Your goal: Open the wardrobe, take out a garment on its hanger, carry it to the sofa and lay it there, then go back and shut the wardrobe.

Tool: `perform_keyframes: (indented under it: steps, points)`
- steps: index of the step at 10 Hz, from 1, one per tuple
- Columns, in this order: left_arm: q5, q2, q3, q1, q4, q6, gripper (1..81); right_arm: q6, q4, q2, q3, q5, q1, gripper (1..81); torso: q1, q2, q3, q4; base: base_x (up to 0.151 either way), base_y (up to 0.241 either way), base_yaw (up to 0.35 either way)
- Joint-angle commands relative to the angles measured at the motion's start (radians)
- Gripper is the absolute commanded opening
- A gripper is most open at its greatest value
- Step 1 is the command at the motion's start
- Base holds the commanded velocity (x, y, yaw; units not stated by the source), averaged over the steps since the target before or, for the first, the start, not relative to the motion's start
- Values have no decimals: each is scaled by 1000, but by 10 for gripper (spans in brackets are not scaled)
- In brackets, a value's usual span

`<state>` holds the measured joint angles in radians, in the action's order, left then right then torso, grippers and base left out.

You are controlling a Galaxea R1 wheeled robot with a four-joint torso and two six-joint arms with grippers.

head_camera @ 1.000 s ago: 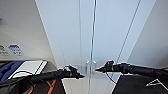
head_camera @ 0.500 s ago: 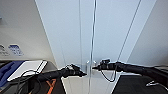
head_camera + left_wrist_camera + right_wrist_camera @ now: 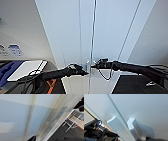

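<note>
Tall wardrobe [image 3: 100, 32] upright at frame centre, doors shut. Left claw [image 3: 83, 73] and right claw [image 3: 93, 66] flanking seam; grip states indiscernible.

Both arms reach forward at the same height, tips nearly meeting. The left gripper [image 3: 85, 73] comes from the left, the right gripper [image 3: 93, 66] from the right, slightly higher, wrists held tilted.
</note>
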<state>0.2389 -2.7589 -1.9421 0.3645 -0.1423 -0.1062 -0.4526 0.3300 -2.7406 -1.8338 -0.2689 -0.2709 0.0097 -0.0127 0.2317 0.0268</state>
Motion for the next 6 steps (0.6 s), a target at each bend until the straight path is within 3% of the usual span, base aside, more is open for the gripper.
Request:
perform_keyframes:
  steps: [1, 6]
  points:
    - [7, -59, -55, -166, -5, 3, 811, 2, -2, -9, 16, 7, 181, 811, 0, 0, 0, 0, 0, 0, 0]
    - [7, -188, -175, -195, -28, 5, 811, 1, -5, -9, 50, -6, 189, 811, 0, 0, 0, 0, 0, 0, 0]
